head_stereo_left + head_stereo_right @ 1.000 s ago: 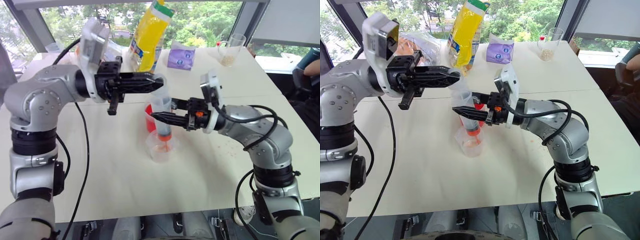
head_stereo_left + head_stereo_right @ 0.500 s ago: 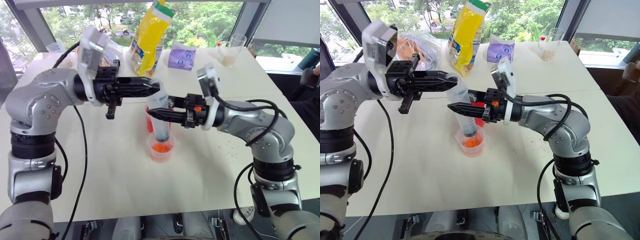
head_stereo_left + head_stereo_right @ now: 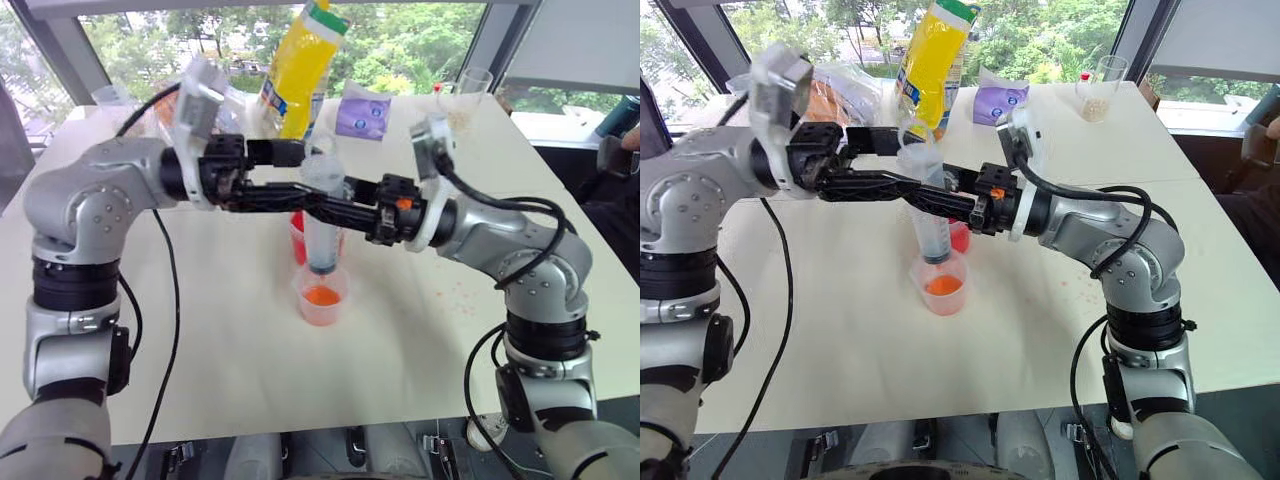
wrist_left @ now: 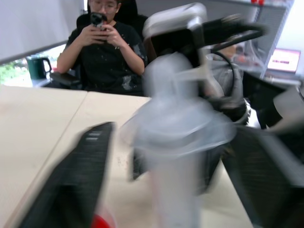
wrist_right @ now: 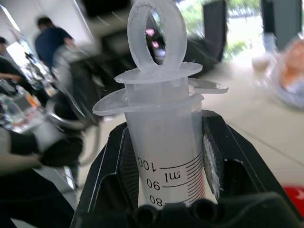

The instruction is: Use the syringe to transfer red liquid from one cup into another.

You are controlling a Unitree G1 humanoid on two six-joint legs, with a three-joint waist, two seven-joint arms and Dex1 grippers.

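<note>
Your right gripper (image 5: 164, 190) has its fingers clamped on the barrel of the syringe (image 3: 322, 215), and it stands upright between them, its tip just above the small cup (image 3: 322, 296). Your left gripper (image 3: 300, 178) has its fingers apart, one on each side of the plunger top, not pressing on it.

The plunger sits fully in the barrel, and orange-red liquid (image 3: 321, 297) lies in the small cup, so I judge the emptying is almost done. The red cup (image 3: 297, 238) stands on the desk behind the syringe, beyond your right fingers.

To finish well, keep the right fingers tight and the barrel upright. Lift straight up until the tip is clear of the rim, so the light cup does not tip. Keep the left fingers off the plunger ring.
</note>
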